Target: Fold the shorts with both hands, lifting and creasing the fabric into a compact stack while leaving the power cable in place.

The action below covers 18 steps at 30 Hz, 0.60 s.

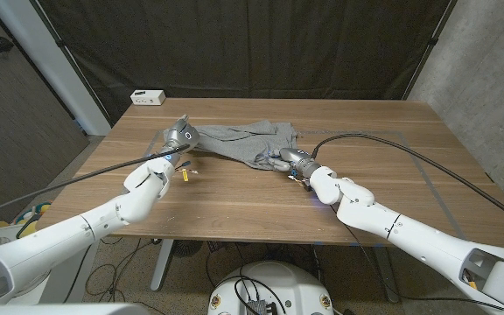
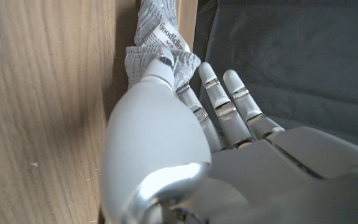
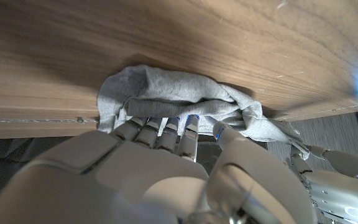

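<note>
Two hands of mine hold the gray shorts [image 1: 248, 142], one at each end. My left hand [image 1: 180, 136] pinches a corner of the cloth between thumb and fingers, and that corner is lifted a little off the table [image 1: 261, 201]. In my left wrist view the label of the shorts [image 2: 169, 34] sticks up past my left hand [image 2: 185, 118]. My right hand [image 1: 291, 160] grips the other end, down on the wood. In my right wrist view the cloth [image 3: 179, 102] is bunched over my fingers [image 3: 160, 127]. The black power cable [image 1: 427, 162] arcs above the table from my right wrist, close to the shorts.
</note>
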{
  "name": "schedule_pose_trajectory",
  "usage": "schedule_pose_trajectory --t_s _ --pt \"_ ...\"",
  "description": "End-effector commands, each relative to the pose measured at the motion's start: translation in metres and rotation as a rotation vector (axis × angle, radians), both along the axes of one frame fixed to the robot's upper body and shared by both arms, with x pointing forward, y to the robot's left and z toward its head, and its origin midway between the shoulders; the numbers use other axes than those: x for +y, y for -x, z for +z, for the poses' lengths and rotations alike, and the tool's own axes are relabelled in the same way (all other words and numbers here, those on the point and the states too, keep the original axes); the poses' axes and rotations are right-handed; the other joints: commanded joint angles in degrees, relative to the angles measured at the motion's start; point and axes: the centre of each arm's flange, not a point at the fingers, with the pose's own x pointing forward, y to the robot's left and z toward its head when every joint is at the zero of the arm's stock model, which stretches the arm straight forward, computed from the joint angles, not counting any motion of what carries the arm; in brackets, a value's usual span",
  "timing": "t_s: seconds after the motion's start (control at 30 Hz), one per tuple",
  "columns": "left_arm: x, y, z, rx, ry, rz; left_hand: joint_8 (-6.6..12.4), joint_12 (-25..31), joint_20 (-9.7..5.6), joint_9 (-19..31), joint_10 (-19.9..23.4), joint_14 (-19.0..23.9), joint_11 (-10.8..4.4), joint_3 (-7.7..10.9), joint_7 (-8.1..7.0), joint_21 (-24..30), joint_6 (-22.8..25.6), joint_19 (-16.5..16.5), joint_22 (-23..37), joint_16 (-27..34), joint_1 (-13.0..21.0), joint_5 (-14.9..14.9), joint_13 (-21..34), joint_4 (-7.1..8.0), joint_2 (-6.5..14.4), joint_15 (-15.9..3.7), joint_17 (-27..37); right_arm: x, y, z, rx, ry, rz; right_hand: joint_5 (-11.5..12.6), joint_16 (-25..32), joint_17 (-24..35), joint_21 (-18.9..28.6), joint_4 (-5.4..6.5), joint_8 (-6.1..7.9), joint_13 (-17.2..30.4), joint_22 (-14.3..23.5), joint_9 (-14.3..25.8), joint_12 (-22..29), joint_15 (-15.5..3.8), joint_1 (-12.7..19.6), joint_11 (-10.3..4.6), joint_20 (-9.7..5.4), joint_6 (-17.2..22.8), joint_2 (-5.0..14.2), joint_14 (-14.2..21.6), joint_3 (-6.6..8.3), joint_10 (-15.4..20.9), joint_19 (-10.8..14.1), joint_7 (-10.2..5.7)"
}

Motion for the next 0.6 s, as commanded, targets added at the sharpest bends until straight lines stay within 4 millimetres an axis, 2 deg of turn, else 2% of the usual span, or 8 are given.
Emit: schedule_pose_trajectory --t_s 0.03,0.27,0.43,0.6 --pt "0.01 0.02 0.022 0.002 -0.233 -0.024 1.84 -0.6 -0.64 1.12 -1.0 -0.24 0.06 -0.41 -0.38 0.78 0.47 -0.01 -0.03 -0.41 1.66 1.73 1.93 -0.31 0.4 -8.68 0.53 0.004 -0.001 -0.005 0.025 0.0 0.025 -0.15 0.16 0.3 0.34 -0.09 0.07 0.17 0.14 0.09 0.16 -5.2 -0.4 -0.14 1.01 0.58 0.2 0.52 0.4 0.49 1.64 0.16" --pt "0.012 0.025 0.039 0.012 -0.317 -0.039 2.28 -0.73 -0.82 1.42 -1.07 -0.08 -0.04 -0.56 -0.39 0.98 0.37 0.11 -0.08 -0.42 2.1 2.14 2.14 -0.37 0.48 -8.73 0.72 0.003 0.0 -0.007 0.02 -0.013 0.033 -0.16 0.2 0.36 0.3 -0.31 0.0 0.17 0.14 0.09 0.09 -5.35 -0.24 -0.1 0.93 0.72 0.38 0.54 0.53 0.57 1.62 0.13" --pt "0.01 0.027 0.046 0.016 -0.393 -0.066 4.08 -2.56 -1.84 1.99 0.11 1.36 0.0 -2.12 -0.44 1.52 1.1 0.55 -0.42 0.5 3.39 3.33 0.73 -0.44 -0.23 -8.7 1.81 0.003 0.001 -0.008 0.031 -0.016 0.045 -0.19 0.22 0.41 0.28 -0.34 -0.05 0.17 0.14 0.1 0.01 -5.39 -0.26 -0.39 0.87 0.86 0.41 0.57 0.59 0.59 1.61 0.15" --pt "0.005 0.028 0.056 0.01 -0.479 -0.081 4.41 -2.98 -2.01 1.97 0.76 1.44 -0.12 -2.81 -0.44 1.6 1.33 0.55 -0.49 0.51 3.6 3.5 0.14 -0.44 -0.71 -8.64 1.94 0.002 0.0 -0.011 0.038 -0.018 0.053 -0.21 0.23 0.44 0.27 -0.39 -0.09 0.18 0.14 0.1 -0.02 -5.39 -0.24 -0.41 0.85 0.94 0.43 0.54 0.61 0.66 1.61 0.15"
